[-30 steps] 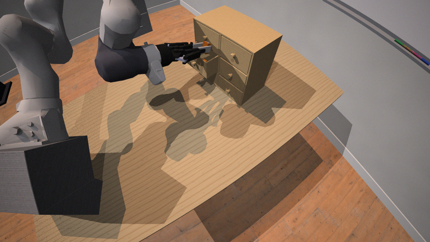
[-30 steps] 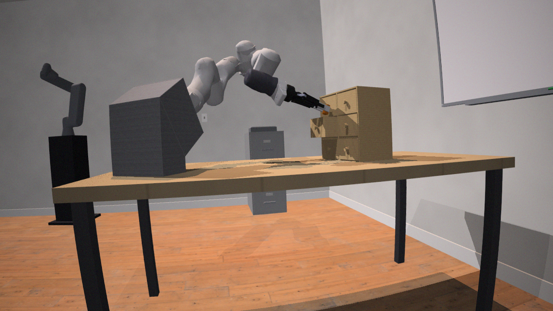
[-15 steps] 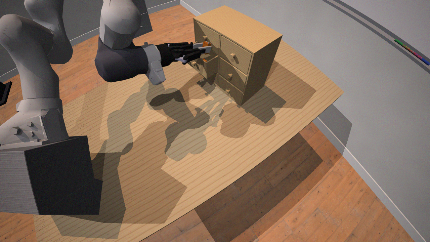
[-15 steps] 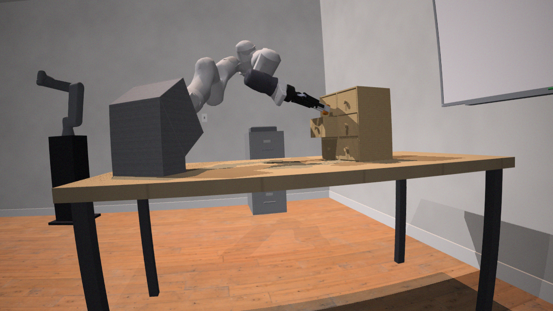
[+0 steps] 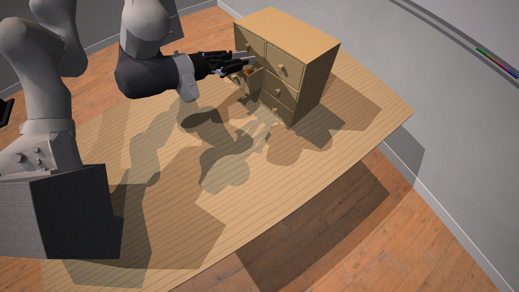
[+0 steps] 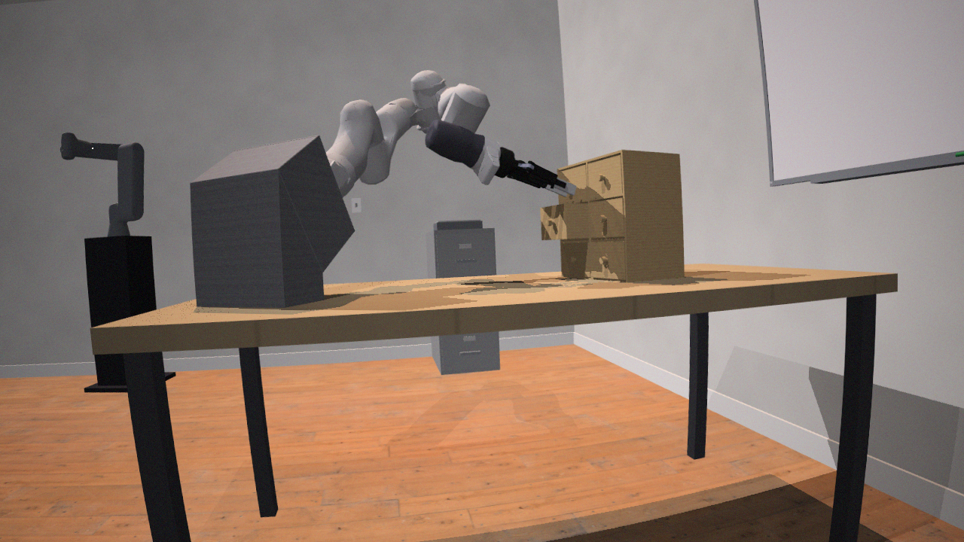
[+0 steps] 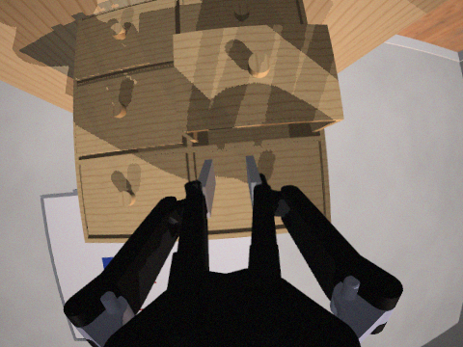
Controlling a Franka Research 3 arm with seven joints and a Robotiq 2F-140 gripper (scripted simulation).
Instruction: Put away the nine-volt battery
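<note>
Grey walls stand behind the table with the chest. Above the open drawer, the gripper has its fingers apart, holding nothing; the battery sits inside. Pushing carelessly may shift the chest.

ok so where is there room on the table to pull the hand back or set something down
Widest free patch: the table between the robot's base and the chest, out to the near edge. A narrower strip runs right of the chest. It is crowded at the chest's front, where the open drawer juts out under the gripper.
</note>
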